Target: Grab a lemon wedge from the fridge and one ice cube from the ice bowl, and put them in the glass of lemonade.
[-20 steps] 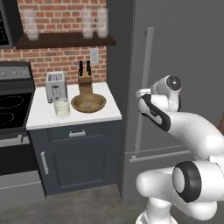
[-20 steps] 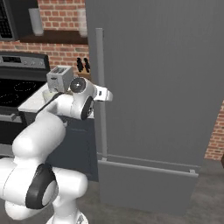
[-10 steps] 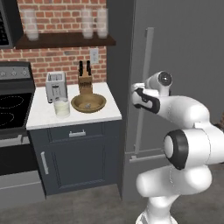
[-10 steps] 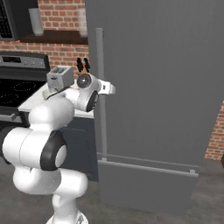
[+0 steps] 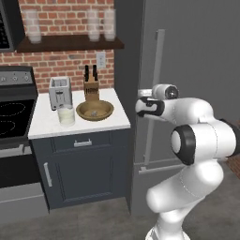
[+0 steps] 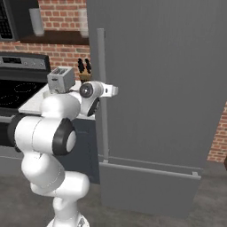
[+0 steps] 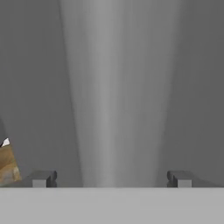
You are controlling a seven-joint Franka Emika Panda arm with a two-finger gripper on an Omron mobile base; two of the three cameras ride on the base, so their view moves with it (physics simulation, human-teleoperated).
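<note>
The tall grey fridge (image 5: 197, 56) (image 6: 168, 80) stands shut, so the lemon wedge is hidden. My gripper (image 5: 143, 108) (image 6: 106, 91) (image 7: 111, 179) is open at mid-height of the fridge's long vertical handle (image 5: 158, 56) (image 6: 101, 53) (image 7: 118, 87). In the hand view the bar runs up between the two spread fingertips (image 7: 43, 178); contact cannot be told. On the white counter to the left sit the wooden ice bowl (image 5: 94, 110) and the glass of lemonade (image 5: 66, 117). The ice cube is small but visible in the bowl.
A toaster (image 5: 59, 92) (image 6: 61, 78) and a knife block (image 5: 91, 86) stand behind the bowl. A black stove (image 5: 11, 117) adjoins the counter on the left. Tall clear glasses (image 5: 101, 23) line a shelf above. Dark blue cabinets (image 5: 79, 168) lie below the counter.
The arm has swung the hand left and slightly up onto the fridge handle, and the elbow has come forward. The jaws stayed wide open.
</note>
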